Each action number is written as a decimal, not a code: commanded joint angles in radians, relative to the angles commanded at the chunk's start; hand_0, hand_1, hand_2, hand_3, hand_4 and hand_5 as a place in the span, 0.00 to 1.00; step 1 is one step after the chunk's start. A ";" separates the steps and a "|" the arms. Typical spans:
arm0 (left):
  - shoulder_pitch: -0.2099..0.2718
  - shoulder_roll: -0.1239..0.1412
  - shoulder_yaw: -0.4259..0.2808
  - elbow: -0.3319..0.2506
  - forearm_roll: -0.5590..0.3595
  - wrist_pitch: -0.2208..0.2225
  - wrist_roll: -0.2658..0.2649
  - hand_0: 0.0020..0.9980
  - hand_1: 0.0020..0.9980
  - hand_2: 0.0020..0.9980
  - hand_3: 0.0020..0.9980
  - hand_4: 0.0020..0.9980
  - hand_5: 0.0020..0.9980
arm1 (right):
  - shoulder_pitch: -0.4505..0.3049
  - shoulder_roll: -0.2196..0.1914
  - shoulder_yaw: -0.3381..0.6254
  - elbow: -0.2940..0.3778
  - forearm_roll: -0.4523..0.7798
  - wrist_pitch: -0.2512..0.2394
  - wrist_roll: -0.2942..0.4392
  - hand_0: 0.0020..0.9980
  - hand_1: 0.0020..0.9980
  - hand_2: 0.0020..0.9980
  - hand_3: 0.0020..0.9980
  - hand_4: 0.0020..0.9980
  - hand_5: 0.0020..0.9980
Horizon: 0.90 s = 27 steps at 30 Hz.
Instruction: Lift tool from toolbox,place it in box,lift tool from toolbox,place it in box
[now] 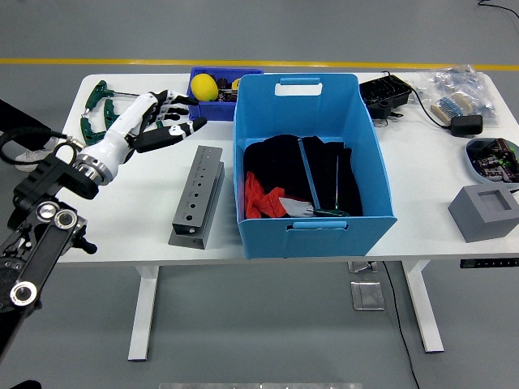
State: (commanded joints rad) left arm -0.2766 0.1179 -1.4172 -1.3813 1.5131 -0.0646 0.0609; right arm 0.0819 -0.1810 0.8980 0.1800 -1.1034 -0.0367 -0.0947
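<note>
Standing on grey floor, white table (422, 174), blue box (312, 219), left hand (154, 121) fingers spread, empty.

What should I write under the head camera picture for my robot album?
Robot's left hand hovers open and empty over the white table, left of the blue box holding tools.

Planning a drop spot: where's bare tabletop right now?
Free: between the big blue plastic bin and the grey foam block; the front-left corner beside the grey perforated metal bar. Crowded: back-left, where the left hand hovers by the green-handled tools; back-right clutter.
</note>
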 joint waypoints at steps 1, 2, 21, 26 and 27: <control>0.028 -0.003 -0.011 -0.007 -0.008 0.026 -0.007 0.70 0.72 0.78 0.65 0.84 0.54 | -0.001 0.001 0.003 0.000 -0.004 0.000 0.000 0.68 0.68 0.77 0.63 0.88 0.72; 0.062 -0.006 -0.023 -0.013 -0.002 0.047 -0.019 0.70 0.72 0.78 0.65 0.84 0.54 | -0.002 0.001 0.004 0.000 -0.007 0.000 0.000 0.68 0.68 0.77 0.63 0.88 0.72; 0.264 -0.062 -0.120 -0.017 -0.074 0.124 -0.157 0.74 0.75 0.82 0.68 0.82 0.55 | 0.003 0.011 0.025 0.000 -0.030 -0.009 -0.011 0.68 0.67 0.76 0.62 0.88 0.73; 0.253 -0.063 -0.112 -0.013 -0.073 0.119 -0.161 0.74 0.75 0.82 0.68 0.82 0.54 | 0.017 0.011 0.018 0.000 -0.027 -0.012 -0.012 0.67 0.67 0.76 0.61 0.87 0.73; 0.252 -0.063 -0.110 -0.014 -0.072 0.117 -0.161 0.74 0.75 0.82 0.68 0.82 0.54 | 0.020 0.010 0.014 0.000 -0.024 -0.013 -0.012 0.67 0.67 0.76 0.61 0.87 0.73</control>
State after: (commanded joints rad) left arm -0.0244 0.0549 -1.5277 -1.3948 1.4407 0.0525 -0.1005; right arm 0.1016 -0.1705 0.9123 0.1800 -1.1275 -0.0492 -0.1064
